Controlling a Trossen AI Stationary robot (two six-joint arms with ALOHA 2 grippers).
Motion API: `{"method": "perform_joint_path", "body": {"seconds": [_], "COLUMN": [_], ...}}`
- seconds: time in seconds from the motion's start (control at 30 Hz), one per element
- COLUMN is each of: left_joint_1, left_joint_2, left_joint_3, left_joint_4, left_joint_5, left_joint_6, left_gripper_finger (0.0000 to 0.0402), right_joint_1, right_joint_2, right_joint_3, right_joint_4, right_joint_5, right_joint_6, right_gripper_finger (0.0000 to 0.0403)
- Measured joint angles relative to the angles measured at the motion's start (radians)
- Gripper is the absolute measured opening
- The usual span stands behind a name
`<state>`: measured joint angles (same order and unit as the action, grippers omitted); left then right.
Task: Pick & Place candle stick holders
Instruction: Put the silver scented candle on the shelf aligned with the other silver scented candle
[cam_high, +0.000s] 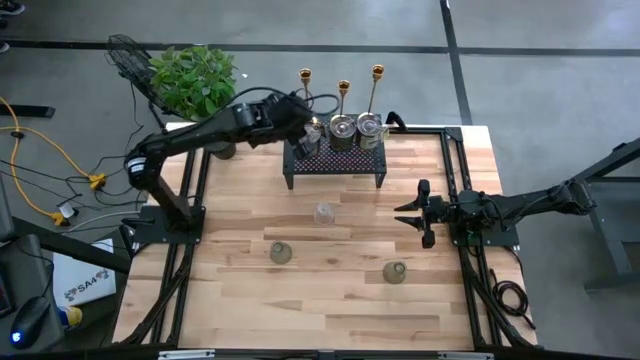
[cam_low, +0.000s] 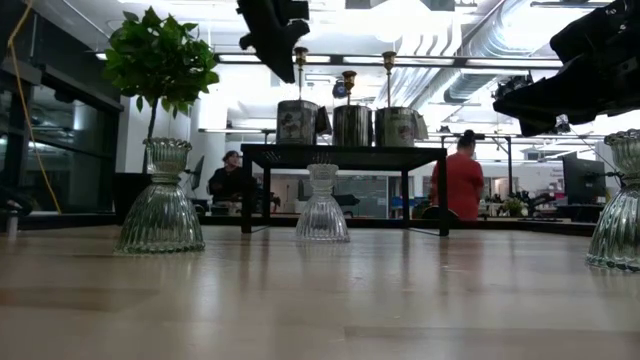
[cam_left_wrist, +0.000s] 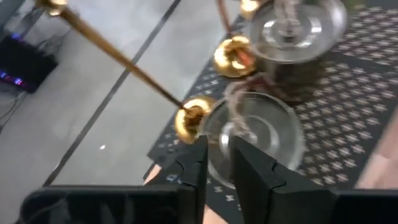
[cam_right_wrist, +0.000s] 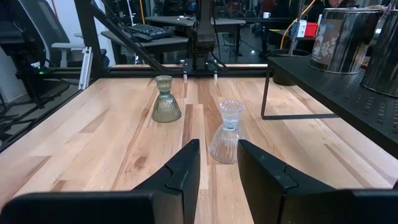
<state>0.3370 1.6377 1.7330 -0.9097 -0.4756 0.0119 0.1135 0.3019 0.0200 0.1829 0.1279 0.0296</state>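
Observation:
Three gold candlesticks (cam_high: 344, 90) stand along the far edge of the black mesh rack (cam_high: 335, 168). In front of them, three silvery cups (cam_high: 357, 129) rest on the rack top. My left gripper (cam_left_wrist: 219, 163) hovers just above the leftmost cup (cam_left_wrist: 258, 134), its fingers a narrow gap apart with nothing between them. A clear glass holder (cam_high: 323, 213) and two greenish ones (cam_high: 280, 252) (cam_high: 395, 272) stand upright on the table. My right gripper (cam_right_wrist: 219, 162) waits open at the right (cam_high: 408, 213), pointing at the clear holder (cam_right_wrist: 227, 132).
A potted plant (cam_high: 193, 80) stands at the far left corner beside the left arm. Black frame rails (cam_high: 190, 250) run along both table sides. Bare wood lies in front of the rack, around the glass holders. People (cam_low: 462, 180) show in the room beyond.

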Motion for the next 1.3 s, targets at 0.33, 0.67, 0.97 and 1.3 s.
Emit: {"method": "perform_joint_path", "body": {"seconds": [0.33, 0.67, 0.97, 1.3], "left_joint_1": [-0.030, -0.030, -0.029, -0.023], "left_joint_2": [-0.184, -0.396, -0.424, -0.381], "left_joint_3": [-0.325, -0.810, -1.052, -1.075], "left_joint_4": [0.266, 0.811, 1.205, 1.252], "left_joint_5": [0.075, 0.304, 0.422, 0.436], "left_joint_6": [0.011, 0.121, 0.170, 0.158], "left_gripper_finger": [0.0003, 0.0001, 0.0000, 0.0000], "right_joint_1": [0.000, 0.000, 0.000, 0.000], "right_joint_2": [0.000, 0.000, 0.007, 0.008], "right_joint_3": [0.000, 0.000, 0.000, 0.000], "right_joint_4": [0.000, -0.009, -0.014, -0.015], "right_joint_5": [0.000, 0.000, 0.000, 0.000], "right_joint_6": [0.000, 0.000, 0.000, 0.000], "right_gripper_finger": [0.0099, 0.0099, 0.0099, 0.0099]}}
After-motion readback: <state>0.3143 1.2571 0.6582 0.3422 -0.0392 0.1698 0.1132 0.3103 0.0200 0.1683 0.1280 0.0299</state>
